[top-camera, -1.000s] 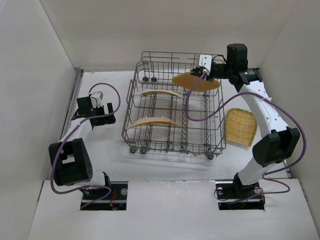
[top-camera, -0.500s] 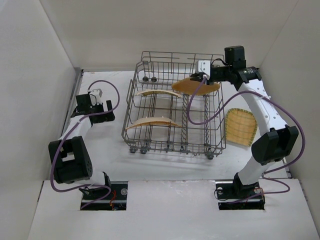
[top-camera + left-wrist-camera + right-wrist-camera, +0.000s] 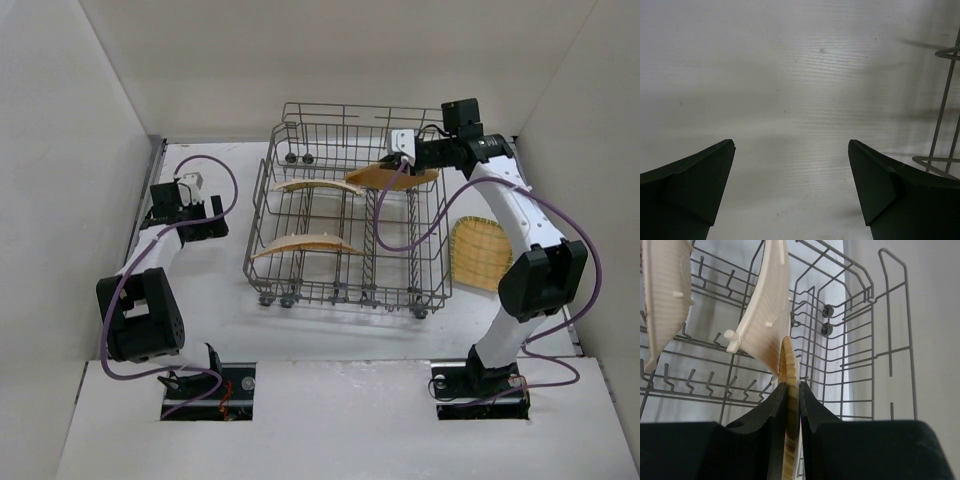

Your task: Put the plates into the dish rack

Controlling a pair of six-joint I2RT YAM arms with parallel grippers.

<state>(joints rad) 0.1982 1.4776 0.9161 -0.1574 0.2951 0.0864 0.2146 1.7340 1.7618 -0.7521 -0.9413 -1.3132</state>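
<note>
The grey wire dish rack [image 3: 350, 290] stands mid-table. Two yellow-orange plates stand edge-on in its left rows, one further back [image 3: 317, 186] and one nearer [image 3: 305, 246]. My right gripper [image 3: 404, 158] is shut on a third plate [image 3: 385, 176], held tilted over the rack's rear right part. In the right wrist view this plate [image 3: 790, 390] sits edge-on between my fingers, with the rack's tines [image 3: 710, 380] and the two racked plates [image 3: 765, 310] beyond. A fourth plate [image 3: 480, 253] lies flat on the table right of the rack. My left gripper [image 3: 790, 150] is open and empty, left of the rack.
White walls enclose the table on the left, back and right. The rack's taller rear rail [image 3: 340, 110] stands behind the held plate. In the left wrist view a rack wire [image 3: 942, 115] shows at the right edge over bare white table.
My right gripper has turned the held plate from flat toward edge-on and lowered it toward the rack's rear right. My left gripper has drifted slightly back.
</note>
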